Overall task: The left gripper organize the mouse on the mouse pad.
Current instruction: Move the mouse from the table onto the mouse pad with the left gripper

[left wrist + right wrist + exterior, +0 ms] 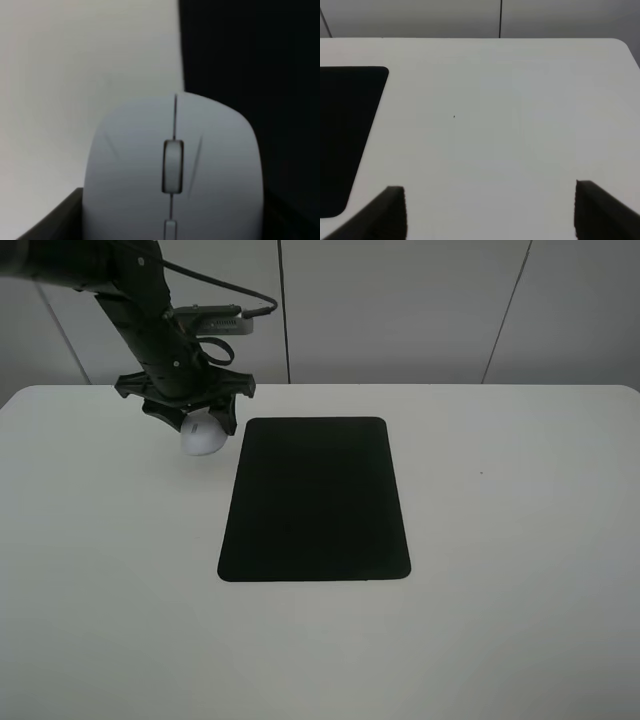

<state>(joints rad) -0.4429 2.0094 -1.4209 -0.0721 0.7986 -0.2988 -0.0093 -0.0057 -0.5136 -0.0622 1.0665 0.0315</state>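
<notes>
- Exterior high view shows my left tool down over the mouse, near the far left corner of the mouse pad.
- The mouse is not on the pad yet. It is just beside the pad's left edge, over the white table.
- In my left wrist view the mouse sits between my dark fingers, and they touch its sides. So I think my left tool is clamped on the mouse.
- The mouse is off the table, not resting on it.
- I think this is the carry step: the grab is done and the move to the pad comes next.
- Next I need to go sideways over the black pad, and set the mouse down near the middle, then let go gently.
- My right tool waits with its fingers wide apart, holding nothing.
</notes>
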